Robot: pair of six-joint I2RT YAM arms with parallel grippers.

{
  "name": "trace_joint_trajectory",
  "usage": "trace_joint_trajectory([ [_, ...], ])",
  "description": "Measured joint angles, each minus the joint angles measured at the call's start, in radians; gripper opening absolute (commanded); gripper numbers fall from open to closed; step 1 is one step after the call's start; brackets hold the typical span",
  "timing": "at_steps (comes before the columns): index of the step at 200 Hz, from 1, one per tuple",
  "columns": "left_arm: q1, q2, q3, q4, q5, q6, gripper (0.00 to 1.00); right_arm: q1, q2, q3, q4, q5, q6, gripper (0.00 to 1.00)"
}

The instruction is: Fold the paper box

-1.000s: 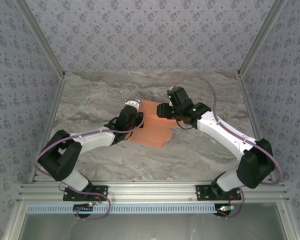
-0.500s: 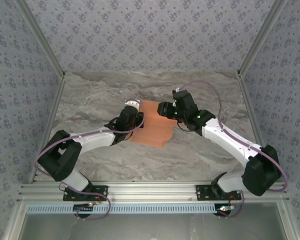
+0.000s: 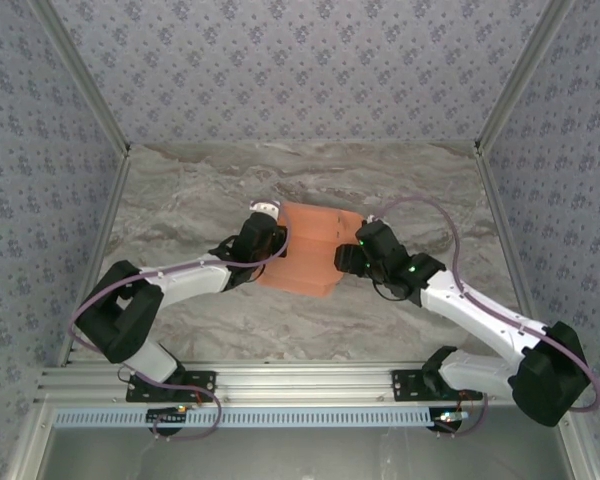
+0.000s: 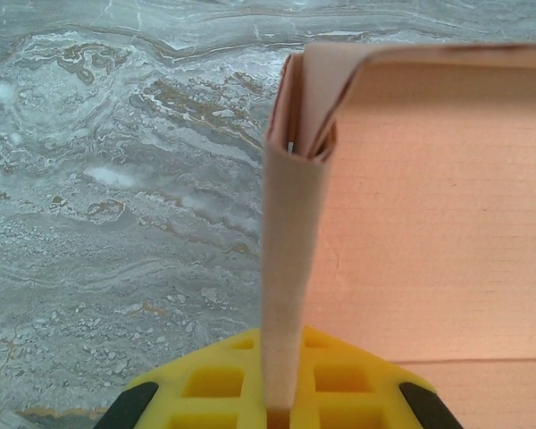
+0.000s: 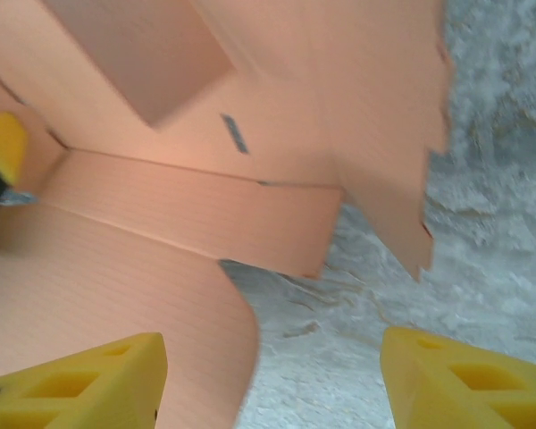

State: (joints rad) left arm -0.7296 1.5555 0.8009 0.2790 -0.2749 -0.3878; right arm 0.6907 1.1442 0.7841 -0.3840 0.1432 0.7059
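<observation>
Top view: we see the paper box (image 3: 305, 262) lying mid-surface (image 3: 180, 200) between the 2 arms. It is a salmon-orange sheet, partly folded, with its far part raised. The left end effector (image 3: 268, 225) sits at the box's left edge. The right end effector (image 3: 342, 258) sits at its right side. We cannot tell the finger states from up here.

Left wrist view: the left end effector (image 4: 281, 393) is pressed together on the paper box (image 4: 429, 223). A narrow upright wall of the box runs between the 2 yellow fingers (image 4: 214, 384). The wall is doubled over and meets a second wall at a rounded far corner. To the right lies the box floor, plain ribbed cardboard. Grey marbled surface (image 4: 116, 179) lies to the left.

Right wrist view: the right end effector (image 5: 272, 384) is spread wide, with 1 yellow fingertip (image 5: 80, 375) low left and the other low right. It grips nothing. The paper box (image 5: 161, 241) opens toward the camera with panels folded up at angles. There is a small dark slot (image 5: 234, 132) in 1 panel and a notched flap edge on the right. A curved flap hangs over the surface (image 5: 357, 313) near the low left fingertip. We cannot tell whether they touch. A yellow tip at the left border is the left end effector (image 5: 0, 147).
</observation>
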Motion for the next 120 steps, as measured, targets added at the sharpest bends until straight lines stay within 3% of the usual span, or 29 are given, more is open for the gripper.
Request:
trace_joint_trajectory([
  [72,0.0,-0.016,0.0,0.0,-0.003,0.0,0.0,-0.002,0.089,-0.013,0.135,-0.001,0.058,0.65],
  [120,0.0,-0.023,0.0,0.0,-0.003,0.0,0.0,-0.009,0.102,-0.013,0.212,-0.012,0.065,0.59],
])
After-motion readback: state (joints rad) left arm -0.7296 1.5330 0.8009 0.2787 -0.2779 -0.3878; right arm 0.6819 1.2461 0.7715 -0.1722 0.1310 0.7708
